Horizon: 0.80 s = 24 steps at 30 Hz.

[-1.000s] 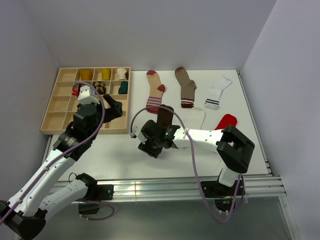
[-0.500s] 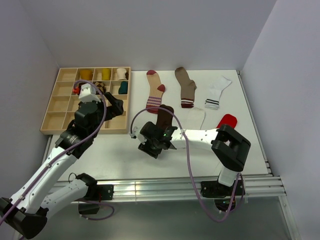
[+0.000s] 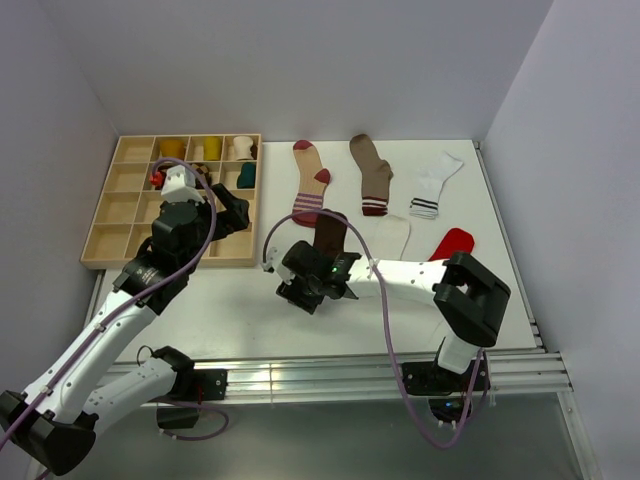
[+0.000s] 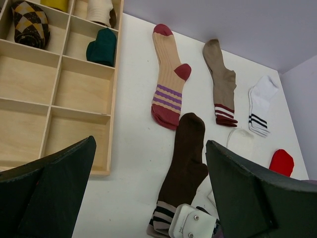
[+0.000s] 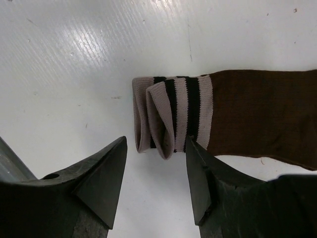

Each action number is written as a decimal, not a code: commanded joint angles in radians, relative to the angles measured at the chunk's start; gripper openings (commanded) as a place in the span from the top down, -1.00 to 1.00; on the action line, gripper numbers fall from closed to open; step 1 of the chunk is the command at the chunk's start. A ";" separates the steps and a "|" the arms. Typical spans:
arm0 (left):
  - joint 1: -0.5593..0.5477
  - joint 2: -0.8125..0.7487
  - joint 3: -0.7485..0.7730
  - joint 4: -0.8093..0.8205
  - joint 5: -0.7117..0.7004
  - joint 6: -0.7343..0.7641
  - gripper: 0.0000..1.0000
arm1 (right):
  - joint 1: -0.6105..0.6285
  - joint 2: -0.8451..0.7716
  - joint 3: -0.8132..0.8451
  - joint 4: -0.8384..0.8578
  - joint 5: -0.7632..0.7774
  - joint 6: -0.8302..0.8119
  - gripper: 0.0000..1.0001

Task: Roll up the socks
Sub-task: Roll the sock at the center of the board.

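The right claw (image 5: 156, 143) hangs low over the desk (image 5: 74, 59) with its jaws parted and gripping nothing, and the pale striped cuff of the dark brown sock (image 5: 257, 111) lies between the two fingertips. This sock lies flat on the desk, its toe just beside the tan sock (image 4: 168, 84). The left claw (image 4: 149, 144) is spread wide and empty, raised near the right side of the wooden tray (image 4: 29, 119).

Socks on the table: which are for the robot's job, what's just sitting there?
Job: dark brown sock, right claw at its cuff, tan sock, khaki sock, striped white sock, plain white sock, red sock.
Just sitting: wooden tray, green bundle, checked bundle.
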<state>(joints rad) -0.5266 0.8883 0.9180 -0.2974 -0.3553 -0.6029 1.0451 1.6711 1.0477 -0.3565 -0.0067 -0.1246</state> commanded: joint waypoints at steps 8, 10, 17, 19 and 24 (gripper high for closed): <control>0.007 0.011 0.016 0.041 0.024 0.015 -0.97 | 0.006 0.038 0.026 0.019 -0.030 -0.006 -0.18; 0.007 0.014 0.015 0.044 0.027 0.017 -0.97 | 0.007 0.055 0.032 0.017 -0.044 -0.009 -0.19; 0.008 0.012 0.002 0.055 0.036 0.012 -0.97 | 0.006 0.090 0.049 0.007 -0.052 -0.009 -0.19; 0.008 0.014 -0.001 0.055 0.038 0.012 -0.97 | 0.006 0.087 0.048 0.005 -0.049 -0.009 -0.19; 0.011 0.012 -0.010 0.061 0.039 0.009 -0.97 | 0.006 0.090 0.032 0.014 -0.039 -0.004 -0.18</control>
<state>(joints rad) -0.5217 0.9058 0.9161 -0.2882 -0.3336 -0.6029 1.0451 1.7641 1.0599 -0.3592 -0.0505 -0.1280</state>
